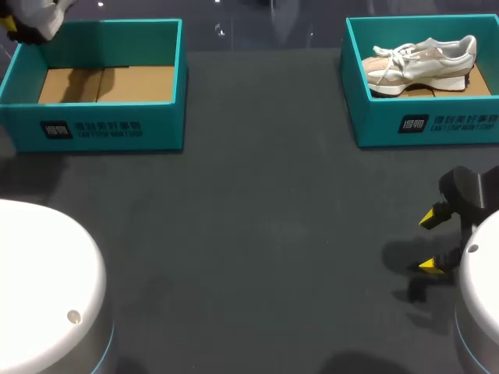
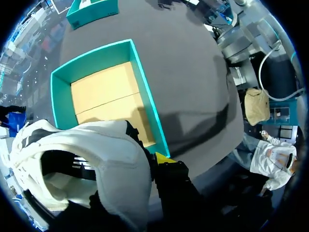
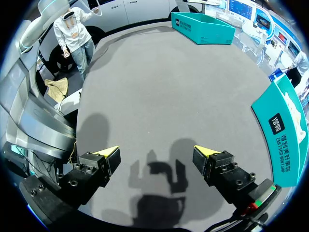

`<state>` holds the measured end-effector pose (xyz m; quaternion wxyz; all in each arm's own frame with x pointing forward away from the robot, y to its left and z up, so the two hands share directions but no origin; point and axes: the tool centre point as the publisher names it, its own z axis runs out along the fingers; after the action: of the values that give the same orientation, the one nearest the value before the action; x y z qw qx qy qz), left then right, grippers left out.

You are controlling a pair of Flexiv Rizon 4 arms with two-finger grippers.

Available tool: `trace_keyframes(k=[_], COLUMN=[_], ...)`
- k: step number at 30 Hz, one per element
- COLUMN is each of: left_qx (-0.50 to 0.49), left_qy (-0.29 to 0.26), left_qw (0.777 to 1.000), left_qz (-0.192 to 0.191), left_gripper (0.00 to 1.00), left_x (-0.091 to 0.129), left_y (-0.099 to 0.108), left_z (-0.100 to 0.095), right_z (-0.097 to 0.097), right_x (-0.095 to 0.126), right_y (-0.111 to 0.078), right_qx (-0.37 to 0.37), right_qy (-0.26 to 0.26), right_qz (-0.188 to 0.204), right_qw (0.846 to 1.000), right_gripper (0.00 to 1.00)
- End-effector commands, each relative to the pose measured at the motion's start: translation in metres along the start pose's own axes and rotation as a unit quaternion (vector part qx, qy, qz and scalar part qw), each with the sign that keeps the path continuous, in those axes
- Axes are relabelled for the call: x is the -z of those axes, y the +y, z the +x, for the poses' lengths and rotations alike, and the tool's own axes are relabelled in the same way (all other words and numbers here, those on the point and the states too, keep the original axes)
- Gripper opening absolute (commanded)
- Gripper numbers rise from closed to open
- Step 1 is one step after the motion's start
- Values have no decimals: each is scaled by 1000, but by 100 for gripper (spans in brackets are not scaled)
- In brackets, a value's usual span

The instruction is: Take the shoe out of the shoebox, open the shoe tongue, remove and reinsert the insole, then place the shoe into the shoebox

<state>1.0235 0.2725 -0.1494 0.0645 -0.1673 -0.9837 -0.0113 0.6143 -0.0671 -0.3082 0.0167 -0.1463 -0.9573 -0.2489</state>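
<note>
A dark grey table (image 1: 265, 234) fills the head view, with two teal shoeboxes standing well apart along its far side. The left shoebox (image 1: 109, 128) has nothing on its brown cardboard floor (image 2: 111, 96). The right shoebox (image 1: 437, 125) holds a white and beige sneaker (image 1: 425, 62), which lies on its side with the laces facing the table's far side and the toe pointing left. Two white rounded arm housings rise at the near corners, the left one (image 1: 39, 288) larger in view than the right one (image 1: 479, 304). At the far left corner of the left shoebox, above its rim, a white shoe (image 2: 106, 164) is carried by the left gripper (image 2: 154, 162). In the left wrist view the shoe bulks in front of the camera with its dark opening showing, and the box lies under and ahead of it. That gripper is closed narrowly on the shoe's edge; one yellow tip (image 2: 164, 158) shows pressed against the shoe, and the other is hidden by it. The right gripper (image 3: 155, 154) hangs over bare table near the right edge, in front of the right shoebox and apart from it. Its fingers are spread wide with nothing between them, and its shadow (image 3: 161, 176) falls on the surface below.
</note>
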Motion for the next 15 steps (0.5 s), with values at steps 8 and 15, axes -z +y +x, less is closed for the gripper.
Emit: trace_keyframes(k=[8, 15], left_qx=[-170, -170], left_qy=[-18, -18], left_qw=[979, 979], left_qz=[-111, -111], left_gripper=[0, 0], left_x=[-9, -9], left_y=[16, 16], left_z=[2, 2], right_z=[2, 2], right_x=[0, 0], right_y=[-1, -1], right_qx=[0, 0], right_qy=[-2, -2], right_qz=[1, 1], right_qw=[1000, 1000], right_gripper=[100, 100])
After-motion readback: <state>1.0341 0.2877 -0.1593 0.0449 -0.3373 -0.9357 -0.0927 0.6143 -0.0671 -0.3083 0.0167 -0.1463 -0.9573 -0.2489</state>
